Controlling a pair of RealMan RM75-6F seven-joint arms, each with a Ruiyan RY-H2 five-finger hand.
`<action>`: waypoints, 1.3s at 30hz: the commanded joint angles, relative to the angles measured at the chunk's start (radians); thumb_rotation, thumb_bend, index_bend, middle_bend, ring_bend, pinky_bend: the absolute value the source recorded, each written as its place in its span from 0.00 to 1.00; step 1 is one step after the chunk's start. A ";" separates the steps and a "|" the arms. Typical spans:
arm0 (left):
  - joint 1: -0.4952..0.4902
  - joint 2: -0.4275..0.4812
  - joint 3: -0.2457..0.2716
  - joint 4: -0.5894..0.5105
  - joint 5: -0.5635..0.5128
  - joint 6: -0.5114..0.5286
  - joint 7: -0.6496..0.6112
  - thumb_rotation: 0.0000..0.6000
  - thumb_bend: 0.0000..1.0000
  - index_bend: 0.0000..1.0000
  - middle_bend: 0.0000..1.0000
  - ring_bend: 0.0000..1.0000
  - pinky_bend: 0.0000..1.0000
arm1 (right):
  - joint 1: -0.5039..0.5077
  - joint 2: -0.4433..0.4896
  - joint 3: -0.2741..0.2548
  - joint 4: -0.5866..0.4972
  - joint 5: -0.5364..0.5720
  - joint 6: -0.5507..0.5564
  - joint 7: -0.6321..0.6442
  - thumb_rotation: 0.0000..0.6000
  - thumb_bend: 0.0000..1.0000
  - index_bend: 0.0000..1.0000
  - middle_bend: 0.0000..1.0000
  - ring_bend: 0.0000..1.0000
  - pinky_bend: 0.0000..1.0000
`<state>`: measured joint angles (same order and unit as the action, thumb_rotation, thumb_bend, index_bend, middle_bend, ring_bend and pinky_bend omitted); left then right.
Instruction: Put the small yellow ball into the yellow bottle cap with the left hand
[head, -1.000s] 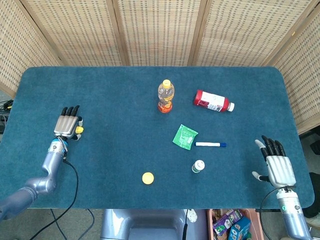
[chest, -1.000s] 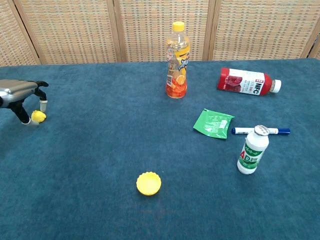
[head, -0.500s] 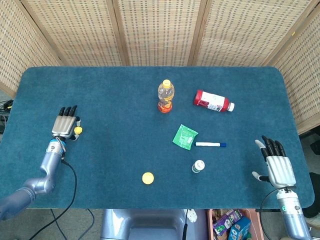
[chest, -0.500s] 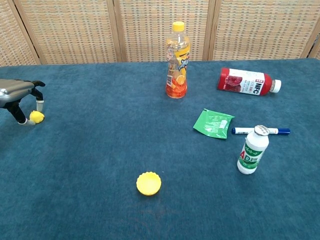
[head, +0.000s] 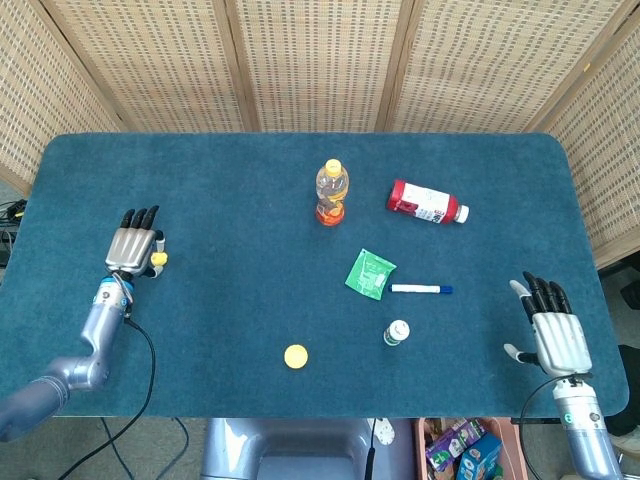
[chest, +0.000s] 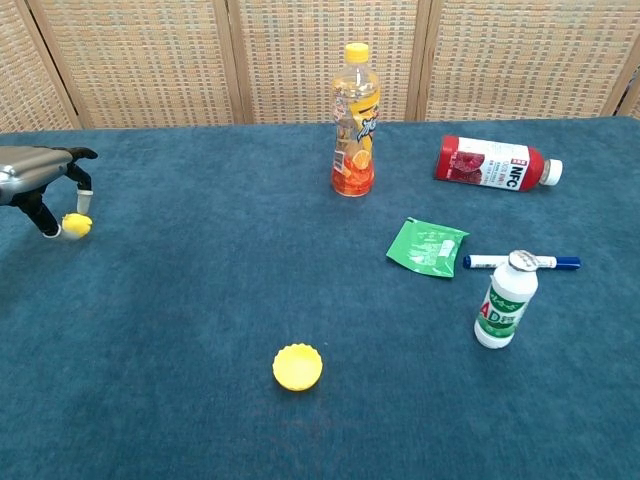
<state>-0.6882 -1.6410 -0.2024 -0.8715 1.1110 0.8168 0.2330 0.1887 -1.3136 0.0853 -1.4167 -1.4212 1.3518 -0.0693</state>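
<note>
While the yellow bottle cap lies open side up near the front edge of the blue table with nothing in it, the small yellow ball is far off at the table's left side, pinched at the fingertips of the left hand. In the chest view the ball sits between the thumb and a curled finger, and it seems to hang just clear of the cloth, though the gap is too slight to be sure of. The other fingers of that hand arch forward over it.

So the pick-up looks done or all but done. What is left is the larger part: carrying the ball across to the cap, which is well apart from the hand toward the middle front, lowering it over the rim, and letting go so it settles inside.

The right hand hovers at the far right edge, fingers spread and holding nothing. An orange drink bottle stands at the back, a red bottle lies on its side, and a green packet, a pen and a small white bottle sit to the right, all away from the likely path.
</note>
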 joint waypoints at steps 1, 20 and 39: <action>0.005 0.028 -0.001 -0.040 0.013 0.020 -0.004 1.00 0.24 0.57 0.00 0.00 0.00 | 0.000 0.001 0.000 0.000 -0.002 0.001 0.003 1.00 0.00 0.00 0.00 0.00 0.00; -0.045 0.134 0.011 -0.434 0.082 0.066 0.116 1.00 0.24 0.57 0.00 0.00 0.00 | -0.001 0.009 0.005 -0.002 0.003 0.001 0.024 1.00 0.00 0.00 0.00 0.00 0.00; -0.141 0.043 0.059 -0.589 0.097 0.023 0.269 1.00 0.24 0.57 0.00 0.00 0.00 | -0.004 0.014 0.018 0.019 0.027 -0.007 0.054 1.00 0.00 0.00 0.00 0.00 0.00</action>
<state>-0.8225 -1.5919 -0.1437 -1.4503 1.2067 0.8403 0.4974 0.1851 -1.2994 0.1028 -1.3979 -1.3945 1.3446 -0.0153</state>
